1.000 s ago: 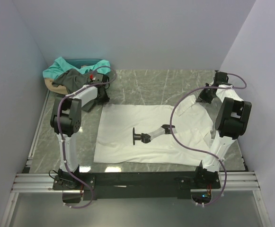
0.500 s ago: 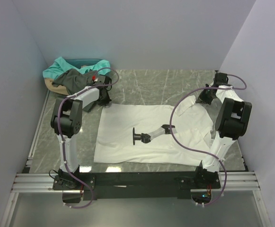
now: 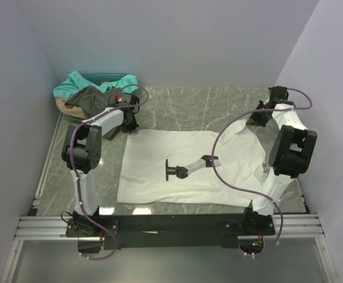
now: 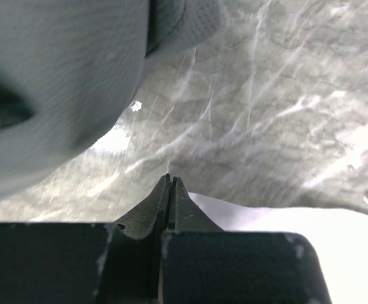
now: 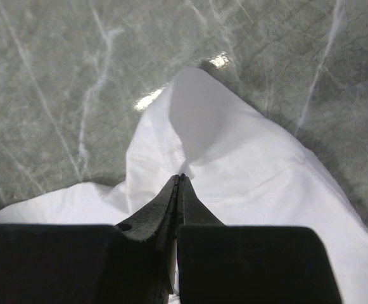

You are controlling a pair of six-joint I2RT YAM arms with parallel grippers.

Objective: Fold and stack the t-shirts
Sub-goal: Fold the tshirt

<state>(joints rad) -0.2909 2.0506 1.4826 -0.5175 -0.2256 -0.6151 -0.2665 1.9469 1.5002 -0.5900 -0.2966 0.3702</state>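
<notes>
The large white t-shirt (image 3: 159,150) lies spread flat on the table, its black-and-grey print (image 3: 186,168) near the middle. My left gripper (image 3: 131,124) is shut at the shirt's back left corner. In the left wrist view the white cloth (image 4: 285,221) starts right beside my shut gripper (image 4: 171,180), and no cloth shows between the jaws. My right gripper (image 3: 257,118) is shut on the shirt's back right sleeve (image 3: 242,127). In the right wrist view the sleeve cloth (image 5: 234,164) gathers into my gripper (image 5: 182,177). The dark grey t-shirt (image 3: 88,99) and the teal t-shirt (image 3: 77,82) lie heaped at the back left.
The heap of shirts sits in a tan basket (image 3: 61,105) in the back left corner. Walls close in the table on the left, back and right. Bare marble table (image 3: 189,106) lies behind the white shirt. A purple cable (image 3: 218,171) from the right arm loops over the shirt.
My left gripper has shifted slightly right and to the front, at the shirt's back left corner. My right arm has moved a little right and back with the sleeve.
</notes>
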